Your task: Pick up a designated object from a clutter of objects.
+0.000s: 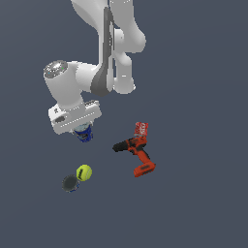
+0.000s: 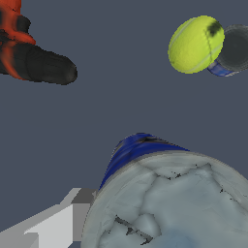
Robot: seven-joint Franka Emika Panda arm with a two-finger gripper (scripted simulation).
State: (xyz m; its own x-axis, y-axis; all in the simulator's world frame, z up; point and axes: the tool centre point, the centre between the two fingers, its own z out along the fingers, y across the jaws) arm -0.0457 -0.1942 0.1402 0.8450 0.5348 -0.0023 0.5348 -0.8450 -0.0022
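Blue can (image 1: 85,132) sits directly under the white Panda hand, with only its lower body peeking out below the hand's housing in the exterior view. The gripper (image 1: 83,130) hangs right over and around that can, yet its fingertips are hidden by the hand body and the can itself, so I cannot tell how far apart the jaws stand or whether they are pressing on the can. The wrist view is filled by the can's silvery-grey, crinkled-looking top (image 2: 169,203), with a band of blue wall showing along its far edge and one pale grey finger (image 2: 53,225) lying just beside the can's side; whether it touches the wall is unclear.

Tennis ball (image 1: 84,172), yellow-green, lies well apart from the blue can towards the exterior view's lower left, and the dark can (image 1: 70,183) with its darker grey top is right beside the ball, seemingly touching it. In the wrist view the ball partly covers that dark can.

Power drill (image 1: 136,155), red and black, lies on its side to the exterior view's right of the blue can, clearly apart from it. The small red can (image 1: 141,129) stands just beside the drill's upper end, at or very near contact
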